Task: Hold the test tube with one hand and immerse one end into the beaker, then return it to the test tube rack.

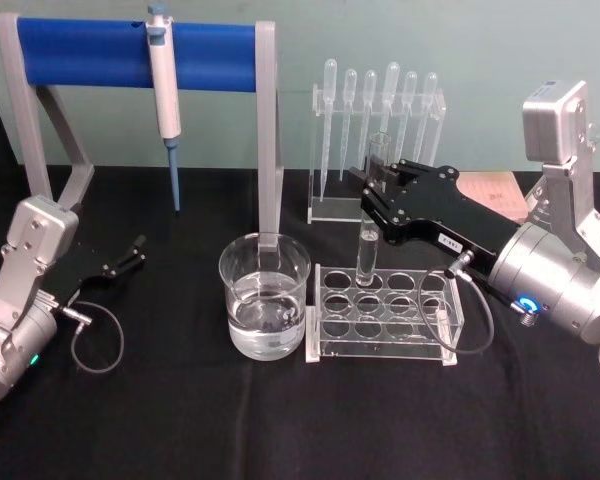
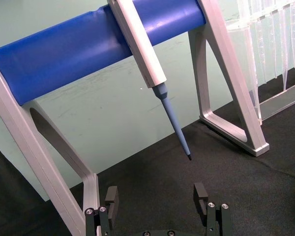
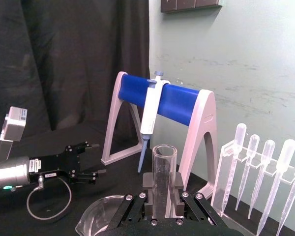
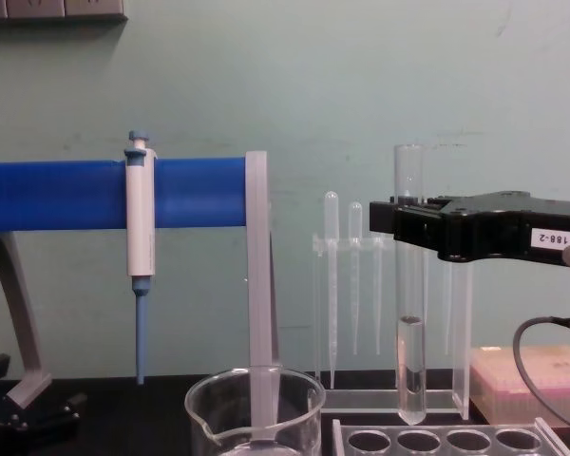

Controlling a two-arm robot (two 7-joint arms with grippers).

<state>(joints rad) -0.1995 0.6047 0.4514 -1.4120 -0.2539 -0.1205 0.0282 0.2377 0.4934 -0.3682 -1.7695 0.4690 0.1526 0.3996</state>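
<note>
Jaws of the right gripper are clamped on the test tube high up. It stands upright, its bottom just above the rack. Raise it straight to clear the beaker rim, then cross slowly — no tilt. The left gripper sits far left, fingers apart.

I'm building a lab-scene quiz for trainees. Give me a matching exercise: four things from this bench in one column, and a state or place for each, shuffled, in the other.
1. test tube
2. beaker
3. micropipette
4. left gripper

a. hangs on the blue bar
b. open, at the table's left side
c. clamped upright in the right gripper
d. holds clear liquid

Pairs: 1-c, 2-d, 3-a, 4-b.
</note>
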